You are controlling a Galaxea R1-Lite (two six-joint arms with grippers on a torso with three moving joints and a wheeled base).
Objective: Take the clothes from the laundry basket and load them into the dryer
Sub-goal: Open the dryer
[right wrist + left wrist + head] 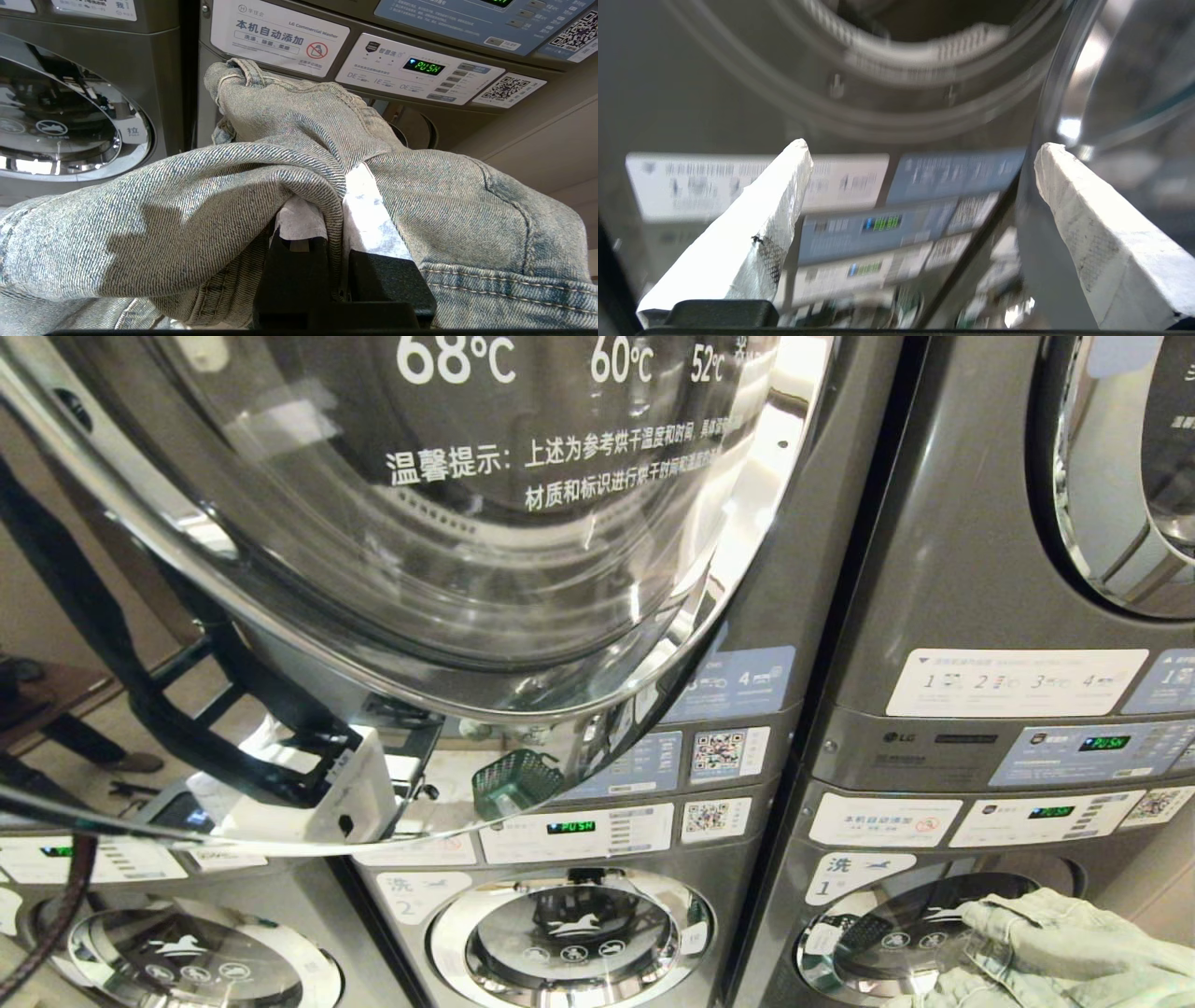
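The dryer's round glass door (467, 569) stands swung open and fills the upper left of the head view. My left gripper (924, 145) is open with nothing between its white-wrapped fingers (784, 205). It points at the dryer's front just below the drum opening (901, 32), with the door's edge (1057, 93) close beside one finger. My right gripper (338, 205) is shut on a fold of a faded denim garment (187, 196), which drapes over it. That garment (1055, 943) shows at the lower right of the head view. The laundry basket (516, 782) shows only as a green reflection in the door's chrome rim.
Stacked grey machines stand side by side, with lit control panels (579, 829) and washer doors (569, 933) below. A second stack (1008, 616) stands to the right. The open door overhangs the space in front of the left stack.
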